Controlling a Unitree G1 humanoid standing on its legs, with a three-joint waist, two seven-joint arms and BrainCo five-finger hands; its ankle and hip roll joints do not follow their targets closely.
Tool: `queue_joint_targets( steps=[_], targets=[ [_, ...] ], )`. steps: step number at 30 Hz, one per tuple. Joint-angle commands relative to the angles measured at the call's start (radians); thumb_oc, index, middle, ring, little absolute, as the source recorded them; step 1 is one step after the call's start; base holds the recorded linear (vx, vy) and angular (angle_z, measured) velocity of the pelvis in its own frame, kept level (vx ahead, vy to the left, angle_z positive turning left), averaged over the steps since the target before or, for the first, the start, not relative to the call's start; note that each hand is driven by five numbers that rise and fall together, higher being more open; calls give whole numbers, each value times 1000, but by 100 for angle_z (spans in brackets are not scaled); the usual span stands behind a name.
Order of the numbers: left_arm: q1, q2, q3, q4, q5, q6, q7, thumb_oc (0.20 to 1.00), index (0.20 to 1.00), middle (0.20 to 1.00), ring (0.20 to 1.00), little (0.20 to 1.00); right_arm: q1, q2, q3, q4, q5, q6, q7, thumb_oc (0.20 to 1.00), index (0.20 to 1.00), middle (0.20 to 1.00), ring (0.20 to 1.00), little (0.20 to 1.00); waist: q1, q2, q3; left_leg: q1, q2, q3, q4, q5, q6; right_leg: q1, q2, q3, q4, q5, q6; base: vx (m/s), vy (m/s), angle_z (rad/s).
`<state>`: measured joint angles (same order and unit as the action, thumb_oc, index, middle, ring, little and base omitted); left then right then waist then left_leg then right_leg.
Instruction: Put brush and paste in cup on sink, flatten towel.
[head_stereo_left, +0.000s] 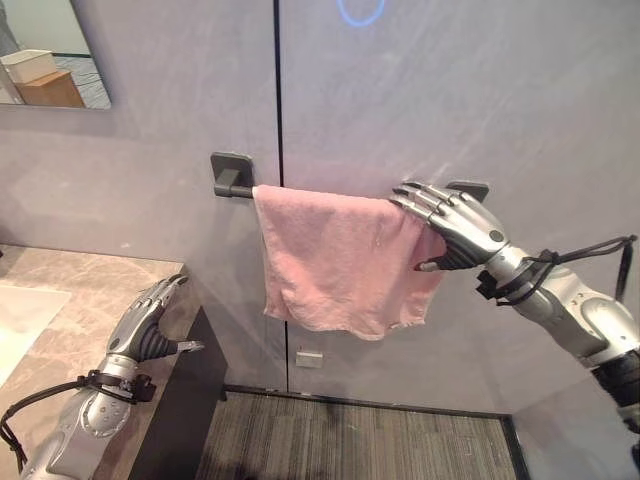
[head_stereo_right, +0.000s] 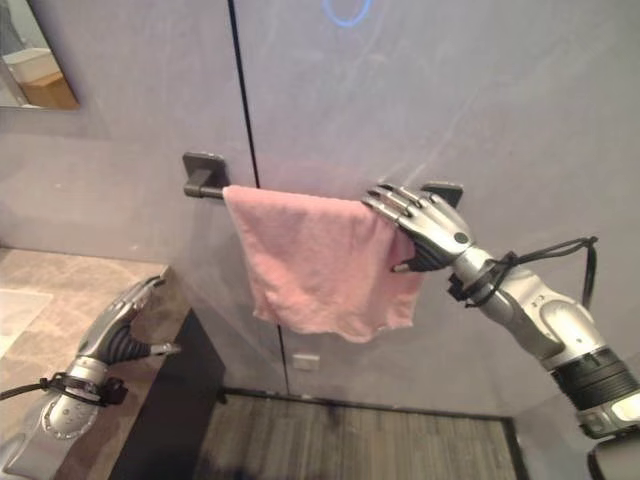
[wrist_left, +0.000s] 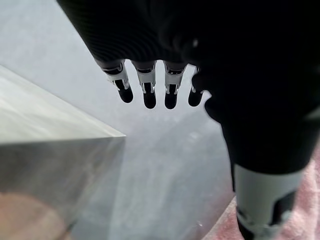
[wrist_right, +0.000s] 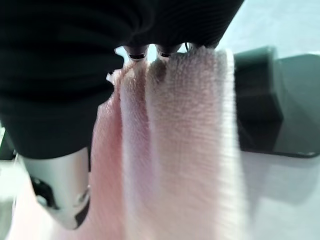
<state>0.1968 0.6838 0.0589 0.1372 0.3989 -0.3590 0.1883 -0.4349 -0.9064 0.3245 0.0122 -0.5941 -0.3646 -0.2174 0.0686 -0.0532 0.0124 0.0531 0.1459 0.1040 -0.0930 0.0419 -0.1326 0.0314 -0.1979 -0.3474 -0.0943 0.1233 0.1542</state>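
The left eye view and right eye view sit side by side on the head, looking forward and slightly down at a grey wall from mid range; both share the towel (head_stereo_left: 340, 262) on its rail (head_stereo_left: 236, 185), the right hand (head_stereo_left: 455, 228) at the towel's end, the left hand (head_stereo_left: 150, 325) over the tabletop (head_stereo_left: 70, 330) and the floor (head_stereo_left: 350, 440) below. The left wrist view looks along the left hand (wrist_left: 150, 92) from very close, facing the wall, with the tabletop's corner and a towel edge beside it. The right wrist view looks along the right hand (wrist_right: 75, 75) from very close, pressed up to the towel, with a dark rail mount (wrist_right: 260, 100) past it
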Motion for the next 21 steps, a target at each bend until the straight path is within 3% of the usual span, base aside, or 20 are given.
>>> queue_joint_targets(
  steps=[1,7,11,16,19,21],
  targets=[
    [-93,5,7,-18,-50,-23,46,1000,1000,1000,1000,1000,-61,60,-75,21,180,41,-35,1000,1000,1000,1000,1000,-4,-8,10,22,-35,13,6,-28,51,64,-27,32,7,-40,44,-4,1,-11],
    [-102,-101,6,-61,-203,-43,102,1000,1000,1000,1000,1000,-88,239,-184,-136,358,12,-108,1000,1000,1000,1000,1000,-5,-5,9,28,-31,25,6,-31,57,57,-24,44,7,-40,37,3,-3,-7],
    [-89,-204,-27,-51,-397,-39,57,1000,1000,1000,1000,1000,-6,308,-309,-149,358,23,-188,1000,1000,1000,1000,1000,-18,-2,12,24,-30,24,6,-30,58,54,-22,50,7,-40,32,-2,-7,-2],
    [-68,-278,-82,84,-498,11,-23,1000,1000,1000,1000,1000,202,348,-473,-11,328,85,-283,1000,1000,1000,1000,1000,-42,6,18,10,-27,16,6,-20,54,47,-18,46,7,-40,31,-6,-7,0],
    [-57,-325,-75,234,-515,62,-50,1000,1000,1000,1000,1000,402,395,-489,260,548,132,-173,1000,1000,1000,1000,1000,-59,2,34,-3,-22,14,6,-12,47,40,-12,44,7,-39,31,-34,-49,3],
    [-46,-336,-63,257,-507,78,-62,1000,1000,1000,1000,1000,441,402,-473,326,598,151,-119,1000,1000,1000,1000,1000,-61,0,35,-10,-22,12,6,-5,46,35,-13,41,7,-37,30,-24,-33,5]
  ],
)
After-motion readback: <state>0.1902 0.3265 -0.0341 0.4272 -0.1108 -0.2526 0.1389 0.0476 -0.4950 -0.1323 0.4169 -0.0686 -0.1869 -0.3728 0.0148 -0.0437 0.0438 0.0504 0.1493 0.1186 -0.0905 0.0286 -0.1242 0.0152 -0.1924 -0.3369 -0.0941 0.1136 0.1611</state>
